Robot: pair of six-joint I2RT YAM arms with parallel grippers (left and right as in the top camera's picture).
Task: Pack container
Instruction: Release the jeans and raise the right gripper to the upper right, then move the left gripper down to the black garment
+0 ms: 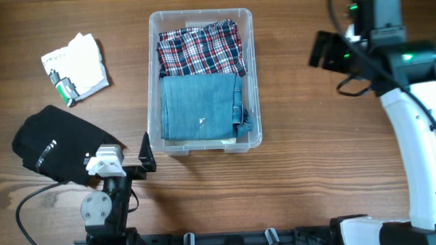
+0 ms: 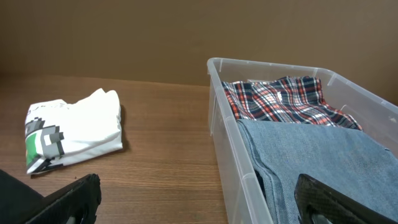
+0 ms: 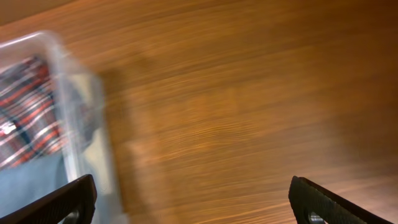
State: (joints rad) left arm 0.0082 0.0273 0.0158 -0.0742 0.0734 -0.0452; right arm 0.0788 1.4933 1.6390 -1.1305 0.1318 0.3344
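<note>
Clear plastic rectangular container (image 1: pixel 200 12) sits mid-table, long axis pointing away from the robot, with red plaid cloth (image 1: pixel 201 47) and blue denim (image 1: pixel 199 108) inside. Left gripper (image 1: pixel 146 155) gapes empty just off its near-left corner. Right gripper (image 3: pixel 193 205) is spread wide too, well right. The 2 loose bits, white folded shirt (image 1: pixel 76 65) and black garment (image 1: pixel 51 143), lie left, so I'd guess the left arm goes.

table (image 1: pixel 306 134): brown wood
middle: clear container (image 1: pixel 199 12) sitting right on it
left, far side: folded white shirt (image 1: pixel 74 67)
left, near side: black cloth (image 1: pixel 55 146) heap
</note>
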